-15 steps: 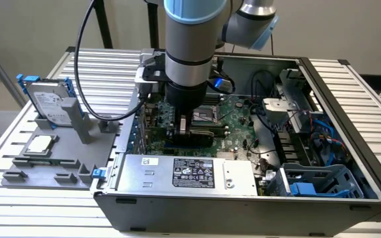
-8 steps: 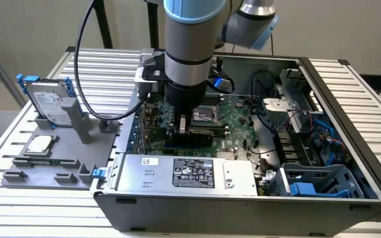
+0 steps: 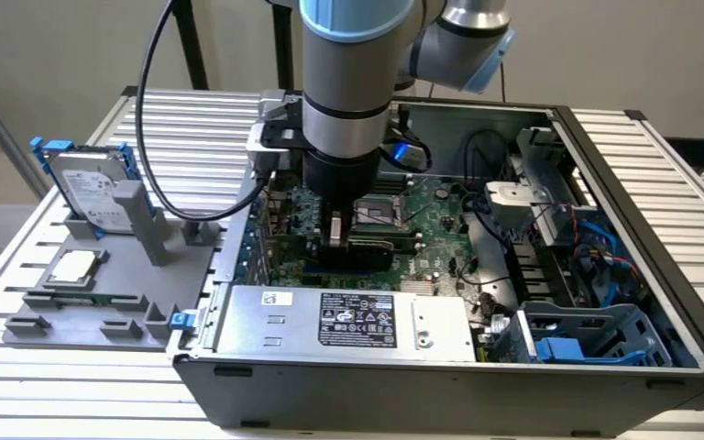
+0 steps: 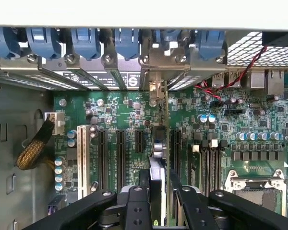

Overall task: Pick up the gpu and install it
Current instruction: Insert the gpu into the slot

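Note:
The gpu (image 3: 370,252) stands on edge inside the open computer case (image 3: 627,192), showing as a dark card low over the green motherboard (image 3: 432,206). My gripper (image 3: 337,231) reaches straight down into the case and is shut on the card's upper edge. In the wrist view the gpu (image 4: 158,153) appears edge-on between my two black fingers (image 4: 137,203), and my gripper (image 4: 161,203) clamps it. The card's silver end bracket (image 4: 155,88) lies against the rear slot openings, in line with a black expansion slot (image 4: 175,143). I cannot tell whether the card is fully down in the slot.
A grey fixture (image 3: 95,307) at the exterior view's left carries a silver hard drive (image 3: 89,188) with blue rails and a square CPU chip (image 3: 73,266). The power supply (image 3: 340,316) sits by the case's near wall. Cables and a blue drive cage (image 3: 585,339) occupy the case's right side.

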Robot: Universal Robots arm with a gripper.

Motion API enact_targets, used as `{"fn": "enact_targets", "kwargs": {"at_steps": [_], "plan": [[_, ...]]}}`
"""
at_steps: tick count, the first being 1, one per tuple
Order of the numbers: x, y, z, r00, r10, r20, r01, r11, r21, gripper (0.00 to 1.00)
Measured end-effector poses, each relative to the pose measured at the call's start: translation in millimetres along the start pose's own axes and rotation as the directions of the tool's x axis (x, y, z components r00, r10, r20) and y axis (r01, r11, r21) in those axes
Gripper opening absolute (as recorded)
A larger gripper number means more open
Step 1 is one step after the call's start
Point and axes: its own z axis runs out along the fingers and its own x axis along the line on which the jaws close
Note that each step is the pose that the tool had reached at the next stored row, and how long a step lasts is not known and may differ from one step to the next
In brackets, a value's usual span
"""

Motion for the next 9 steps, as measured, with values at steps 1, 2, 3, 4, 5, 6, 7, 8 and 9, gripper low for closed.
{"fn": "enact_targets", "kwargs": {"at_steps": [1, 2, 3, 4, 5, 6, 7, 8, 9], "plan": [[0.0, 0.0, 0.2, 1.0000, 0.000, 0.0000, 0.000, 1.0000, 0.0000, 0.00], [0.0, 0.0, 0.6, 1.0000, 0.000, -0.0002, 0.000, 1.0000, 0.0000, 0.00], [0.1, 0.0, 1.0, 1.0000, 0.000, -0.0004, 0.000, 1.0000, -0.0002, 0.00], [0.1, 0.0, 1.4, 1.0000, 0.000, -0.0002, 0.000, 1.0000, -0.0001, 0.00], [0.1, -0.1, 2.5, 1.0000, 0.000, -0.0001, 0.000, 1.0000, 0.0001, 0.00], [0.2, -0.2, 3.3, 1.0000, 0.000, -0.0003, 0.000, 1.0000, 0.0002, 0.00], [0.2, -0.2, 3.5, 1.0000, 0.000, -0.0005, 0.000, 1.0000, 0.0009, 0.00], [0.2, -0.2, 3.6, 1.0000, 0.000, -0.0004, 0.000, 1.0000, 0.0011, 0.00], [0.2, -0.2, 3.7, 1.0000, 0.000, -0.0003, 0.000, 1.0000, 0.0012, 0.00]]}}
